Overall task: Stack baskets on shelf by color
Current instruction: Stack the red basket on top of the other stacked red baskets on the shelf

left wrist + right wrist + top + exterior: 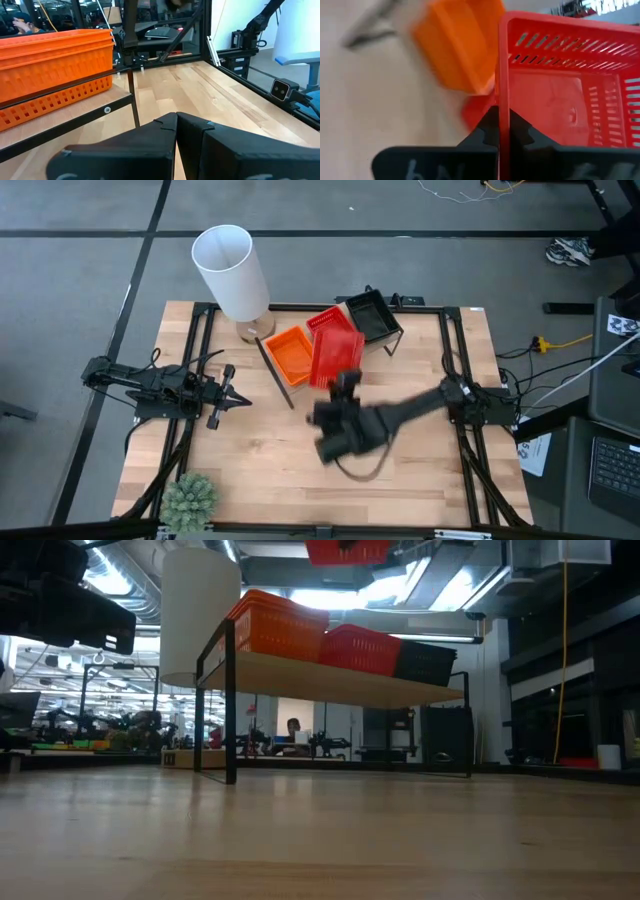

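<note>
Pale wood planks form the table (420, 470), framed in black metal. Right gripper (499, 131) fingers clench the rim of a red mesh basket (560, 85), lifted above the shelf (330, 680). That shelf, a light board on thin black rods, carries orange baskets (275, 625), red baskets (362, 648) and black baskets (425, 662) in a row. Left gripper (176, 122) fingers rest closed together, empty, near the table's left side. No writing is legible.

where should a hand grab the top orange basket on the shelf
Grip the orange basket by one upright side wall near the rim, coming down from above: it sits open side up, and the thin mesh wall fits between two fingers, just as the right hand pinches the red basket.
</note>
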